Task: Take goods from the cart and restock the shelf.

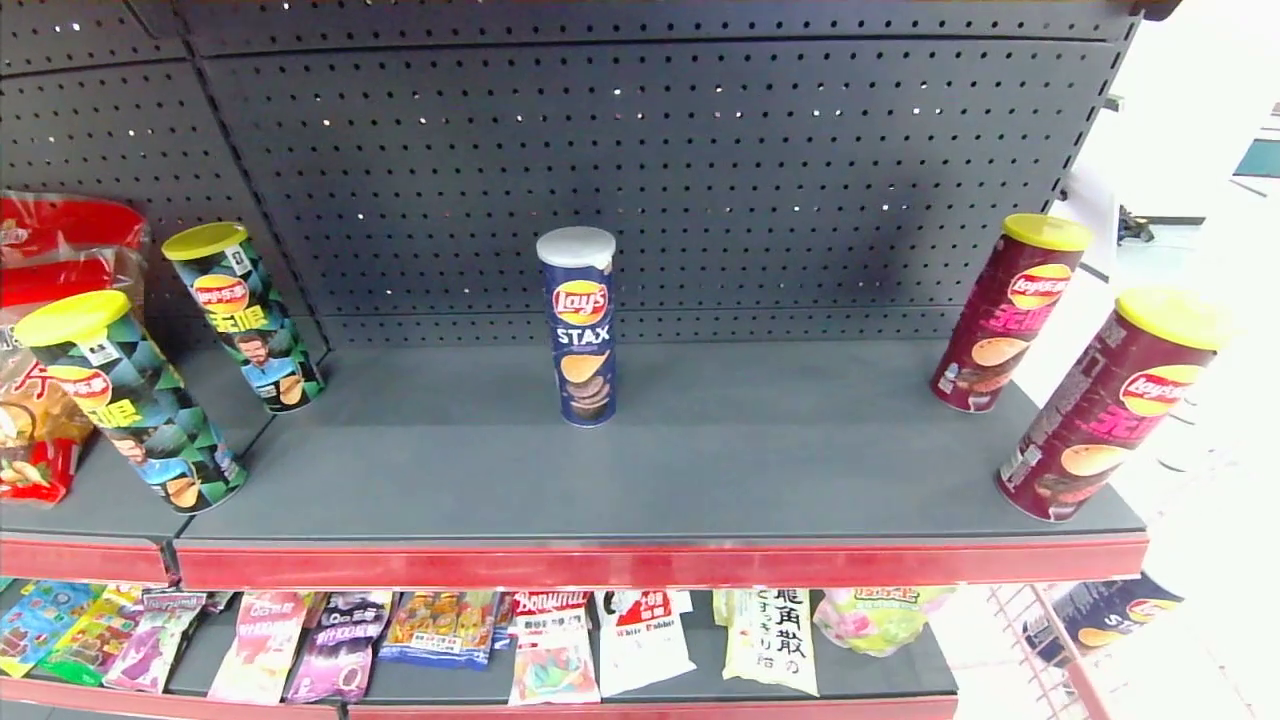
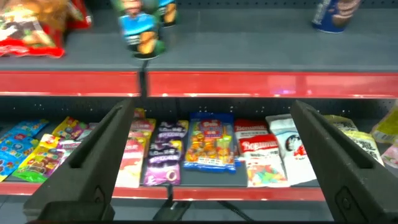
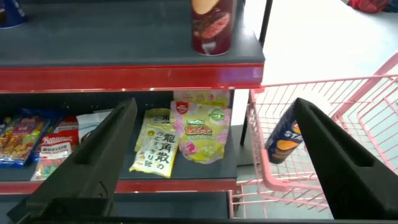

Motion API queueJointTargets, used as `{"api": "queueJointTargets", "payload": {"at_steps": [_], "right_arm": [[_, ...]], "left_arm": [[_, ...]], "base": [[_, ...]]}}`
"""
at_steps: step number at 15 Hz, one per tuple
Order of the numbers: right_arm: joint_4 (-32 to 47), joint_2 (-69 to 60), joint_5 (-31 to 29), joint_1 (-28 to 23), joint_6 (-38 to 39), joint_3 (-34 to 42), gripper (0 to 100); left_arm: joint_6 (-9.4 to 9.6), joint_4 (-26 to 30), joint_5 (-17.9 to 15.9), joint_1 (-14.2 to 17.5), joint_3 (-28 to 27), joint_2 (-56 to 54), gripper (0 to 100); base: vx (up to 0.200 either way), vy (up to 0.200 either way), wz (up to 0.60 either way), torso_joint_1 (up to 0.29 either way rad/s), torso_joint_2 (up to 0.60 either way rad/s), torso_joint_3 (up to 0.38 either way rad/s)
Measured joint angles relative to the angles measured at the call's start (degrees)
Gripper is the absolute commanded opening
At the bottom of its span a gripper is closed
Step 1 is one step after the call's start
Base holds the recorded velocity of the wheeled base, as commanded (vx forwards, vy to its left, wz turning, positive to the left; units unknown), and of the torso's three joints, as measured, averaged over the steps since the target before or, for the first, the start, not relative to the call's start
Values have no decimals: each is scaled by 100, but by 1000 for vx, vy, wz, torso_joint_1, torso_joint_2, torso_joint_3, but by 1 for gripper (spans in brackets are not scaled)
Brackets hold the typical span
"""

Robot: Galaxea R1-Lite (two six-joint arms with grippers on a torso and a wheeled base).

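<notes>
**While the blue chip can [image 3: 287, 134] lies in the cart [image 3: 348, 93], the left claw [image 2: 212, 112] and the right claw [image 3: 214, 107] gape empty**

The blue chip can rests tilted inside the pink wire cart, leaning against the cart's wall nearest the shelving. The cart stands just beside the right end of the shelf unit, low down, level with the lower shelf [image 1: 880, 680].

Above it, the upper shelf [image 1: 760, 470] is a dark grey board with a red front edge. A second blue can [image 1: 582, 330] with a silver lid stands upright near the middle of the board, set back towards the pegboard [image 1: 650, 150]. Two maroon cans [image 1: 1105, 405] with yellow lids stand at the right end, one behind the other, and the nearer one is close to the front right corner. Two green-patterned cans [image 1: 245, 315], also with yellow lids, stand at the left, near the seam with the neighbouring board. Red snack bags [image 1: 40, 300] lie farther left.

On the lower shelf, snack packets [image 1: 550, 650] lie flat in a row along the front.

The left claw is in front of the lower shelf, facing the packets. Its fingers are spread wide with nothing between them. The right claw is in front of that shelf's right end, with the cart off to one side. It is spread just as wide and holds nothing.
</notes>
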Motion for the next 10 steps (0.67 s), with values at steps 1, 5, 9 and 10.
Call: {"api": "queueJointTargets", "payload": {"at_steps": [1,5,9,10], "right_arm": [[-5,0,2,-6,0,0,100],[-5,0,122,-11,4,0,100],[-7,0,135,-11,2,0,100],[-7,0,135,-9,0,0,100]], "left_arm": [[2,0,2,-4,0,0,100],[2,2,2,-9,2,0,100],[0,2,2,-9,2,0,100],[0,0,0,-9,2,0,100]], "base": [[0,-200,0,-2,2,2],[0,-200,0,-1,1,2],[0,-200,0,1,7,0],[0,-200,0,2,2,2]]}}
